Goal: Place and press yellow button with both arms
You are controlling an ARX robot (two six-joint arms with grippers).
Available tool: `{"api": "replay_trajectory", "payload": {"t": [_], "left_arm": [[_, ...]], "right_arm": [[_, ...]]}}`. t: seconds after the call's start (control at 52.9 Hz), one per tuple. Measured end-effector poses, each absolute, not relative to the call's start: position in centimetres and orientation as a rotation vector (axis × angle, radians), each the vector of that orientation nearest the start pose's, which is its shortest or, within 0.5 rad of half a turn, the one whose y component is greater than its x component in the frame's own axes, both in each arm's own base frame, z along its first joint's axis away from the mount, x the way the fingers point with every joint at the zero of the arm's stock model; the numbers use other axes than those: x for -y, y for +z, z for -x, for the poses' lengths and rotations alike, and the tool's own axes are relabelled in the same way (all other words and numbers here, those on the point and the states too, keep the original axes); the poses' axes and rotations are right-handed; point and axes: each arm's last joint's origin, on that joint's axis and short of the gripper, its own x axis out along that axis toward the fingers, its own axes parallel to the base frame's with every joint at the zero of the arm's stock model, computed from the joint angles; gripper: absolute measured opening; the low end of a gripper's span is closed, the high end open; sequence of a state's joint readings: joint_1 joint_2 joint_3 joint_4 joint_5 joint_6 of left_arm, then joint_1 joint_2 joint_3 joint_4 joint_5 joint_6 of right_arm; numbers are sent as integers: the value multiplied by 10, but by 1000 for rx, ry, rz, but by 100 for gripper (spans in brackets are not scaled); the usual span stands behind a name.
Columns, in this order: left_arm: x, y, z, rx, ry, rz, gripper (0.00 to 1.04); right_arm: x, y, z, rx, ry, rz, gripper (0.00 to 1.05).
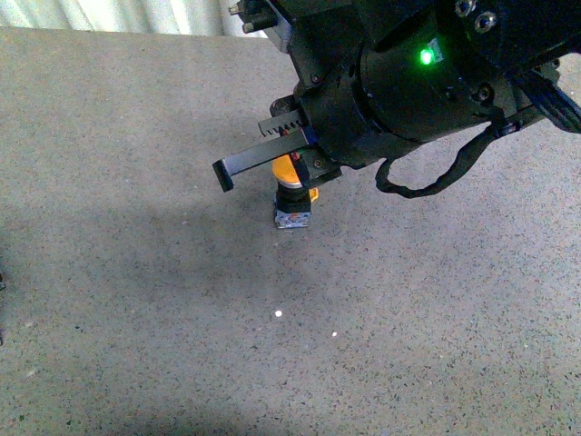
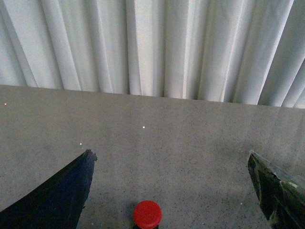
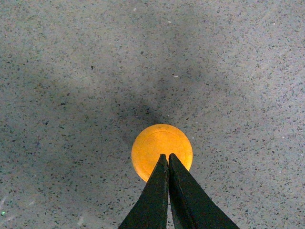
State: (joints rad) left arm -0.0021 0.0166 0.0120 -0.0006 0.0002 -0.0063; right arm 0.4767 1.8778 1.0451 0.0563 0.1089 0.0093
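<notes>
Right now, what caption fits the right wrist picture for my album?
Shut right gripper, tips over the round-capped yellow push-button on a speckled grey table.

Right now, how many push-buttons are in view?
2. The yellow button stands under the right gripper, its fingers shut. A red button shows by the left gripper, in its wrist view only. More may be hidden.

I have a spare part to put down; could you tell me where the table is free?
Bare table lies left of the yellow button and nearer the camera. It is crowded at the button, where the right gripper is right over its cap.
</notes>
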Motion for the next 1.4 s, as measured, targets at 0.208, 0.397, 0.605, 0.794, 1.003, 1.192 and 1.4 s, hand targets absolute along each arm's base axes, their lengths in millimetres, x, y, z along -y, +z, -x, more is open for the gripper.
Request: {"api": "replay_trajectory", "payload": {"t": [0.208, 0.397, 0.605, 0.794, 1.003, 1.192, 1.4], "left_arm": [[0, 166, -98, -5, -2, 6, 96], [0, 166, -98, -5, -2, 6, 96], [0, 166, -98, -5, -2, 6, 96], [0, 166, -98, -5, -2, 6, 96], [0, 166, -98, -5, -2, 6, 96], [0, 166, -98, -5, -2, 6, 96], [0, 166, -98, -5, -2, 6, 96]], "right_arm": [[-171, 141, -339, -764, 342, 217, 1], [-171, 137, -342, -783, 332, 207, 1], [-170, 132, -343, -803, 327, 200, 1], [-168, 130, -341, -799, 341, 178, 1], [-160, 142, -337, -736, 364, 118, 1], [-134, 207, -325, -515, 360, 40, 28], [-100, 251, -290, -216, 220, 15, 57]]}}
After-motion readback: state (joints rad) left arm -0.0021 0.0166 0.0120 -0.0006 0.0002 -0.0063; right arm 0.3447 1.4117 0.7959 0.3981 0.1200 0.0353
